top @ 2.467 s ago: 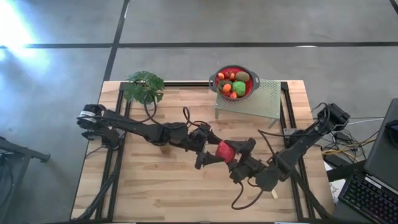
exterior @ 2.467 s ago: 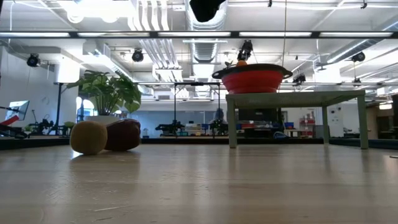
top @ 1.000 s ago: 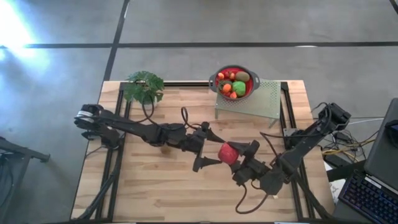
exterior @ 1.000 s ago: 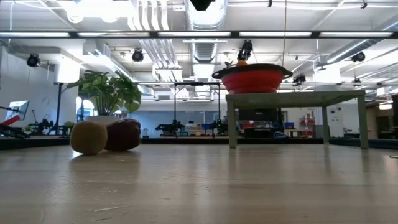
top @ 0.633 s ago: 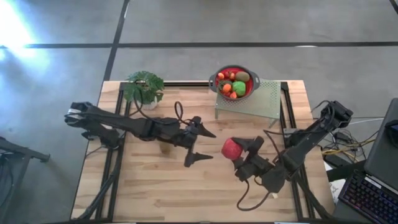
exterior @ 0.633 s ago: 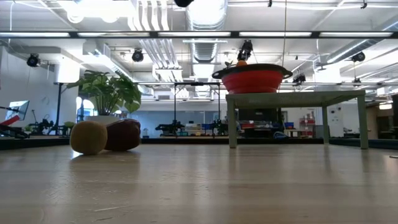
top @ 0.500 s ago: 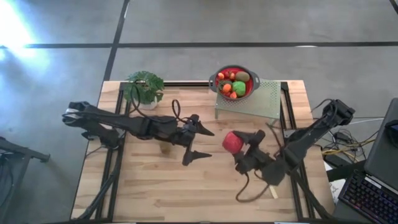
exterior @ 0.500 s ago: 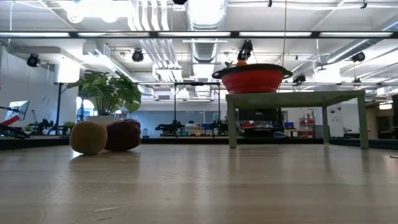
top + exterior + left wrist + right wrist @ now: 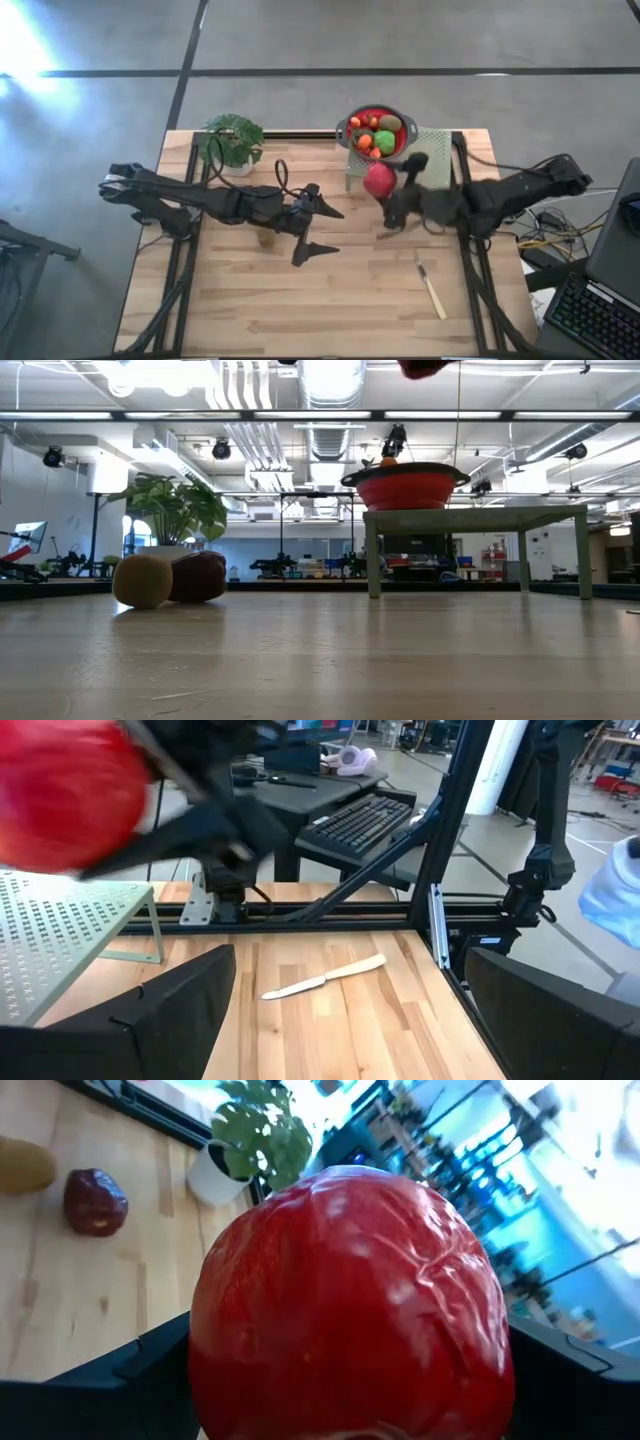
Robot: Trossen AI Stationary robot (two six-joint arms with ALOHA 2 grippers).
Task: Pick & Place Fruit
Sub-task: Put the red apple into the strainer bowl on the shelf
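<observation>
A large red fruit [image 9: 379,180] hangs in the air just in front of the green perforated stand [image 9: 425,165], held by my right gripper [image 9: 388,186]; it fills the right wrist view [image 9: 350,1300]. On the stand sits a red bowl [image 9: 398,121] with several small fruits. My left gripper [image 9: 337,230] stands open over the table's middle, holding nothing. A yellow-brown fruit [image 9: 142,581] and a dark red fruit [image 9: 198,576] rest on the wood near the left arm. My right gripper pinches the large red fruit between its two fingers, one on each opposite side [image 9: 205,1350]. The fingers come nearly level from the table's right side. The fruit is lifted clear of the table, its underside showing at the low view's top edge [image 9: 425,368].
A potted plant [image 9: 232,140] stands at the far left. A pale-handled knife [image 9: 430,288] lies on the wood near the right front. The left arm stretches from the left edge across the table's middle.
My right gripper has carried the red fruit up and toward the far edge, from the table's middle to the front of the stand, rolling as it went. My left gripper has drawn back a little toward the left edge, open, and then kept still.
</observation>
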